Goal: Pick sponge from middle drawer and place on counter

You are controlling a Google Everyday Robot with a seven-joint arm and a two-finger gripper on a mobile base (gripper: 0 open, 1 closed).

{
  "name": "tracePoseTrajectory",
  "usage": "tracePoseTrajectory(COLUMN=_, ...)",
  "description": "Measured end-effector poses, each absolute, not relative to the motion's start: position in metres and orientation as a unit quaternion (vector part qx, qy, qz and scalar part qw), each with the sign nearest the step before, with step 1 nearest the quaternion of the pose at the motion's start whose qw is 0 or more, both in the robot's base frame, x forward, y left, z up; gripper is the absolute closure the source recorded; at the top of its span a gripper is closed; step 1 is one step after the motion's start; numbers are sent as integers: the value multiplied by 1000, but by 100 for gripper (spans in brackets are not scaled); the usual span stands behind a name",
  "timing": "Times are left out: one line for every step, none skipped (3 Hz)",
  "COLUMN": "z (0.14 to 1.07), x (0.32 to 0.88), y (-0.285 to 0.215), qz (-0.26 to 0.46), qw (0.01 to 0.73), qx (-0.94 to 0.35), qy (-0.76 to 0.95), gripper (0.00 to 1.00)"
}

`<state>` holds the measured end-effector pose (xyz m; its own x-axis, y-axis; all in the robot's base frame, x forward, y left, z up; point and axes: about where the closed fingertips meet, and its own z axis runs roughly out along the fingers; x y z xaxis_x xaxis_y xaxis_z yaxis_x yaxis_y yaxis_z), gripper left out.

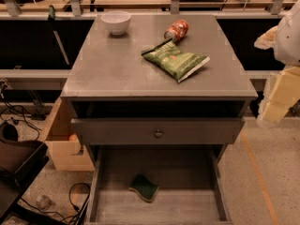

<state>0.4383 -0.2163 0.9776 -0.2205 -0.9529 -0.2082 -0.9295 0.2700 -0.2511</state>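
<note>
1. Scuffed grey boards form the floor of the middle drawer (187, 172), which is pulled far out toward the near side and is the lowest part of the cabinet in view. The sponge (144, 187) lies flat on that floor, left of centre and toward the near end.
2. Its dark green face is up, a thin strip of pale yellow shows along its near edge, and it sits slightly turned. It rests apart from both side walls.
3. Just above the open drawer, a grey drawer front with a small round knob (158, 133) stands a little way out from the cabinet, with a dark gap over it.
4. On top is the counter (108, 74). A light-green snack bag (176, 60) lies right of centre, and a red can (176, 30) lies on its side just beyond the bag's far end. A white bowl (116, 21) stands upright near the far left.
5. The hand (276, 100) is at the right edge of the view, beside the counter's near right corner. It is pale yellow, partly cut off, and well apart from the sponge. I cannot tell whether it is released or clenched. The white arm (290, 32) rises above it.
6. Left of the cabinet, a cardboard box (70, 153) sits on the speckled floor (276, 186), with dark cables (18, 114) further left.
</note>
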Motion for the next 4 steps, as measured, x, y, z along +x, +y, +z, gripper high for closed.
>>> tracePoseTrajectory(z=978, x=438, y=-216, qz=-36, qw=161, qx=-603, qy=780, gripper=0)
tracePoseTrajectory(z=957, x=442, y=-198, qz=-5, qw=189, qx=-597, qy=779, gripper=0)
tracePoseTrajectory(z=910, x=422, y=-162, qz=59, qw=236, qx=-599, qy=763, gripper=0)
tracePoseTrajectory(z=856, x=395, y=-121, qz=119, qw=286, qx=-605, qy=733, gripper=0)
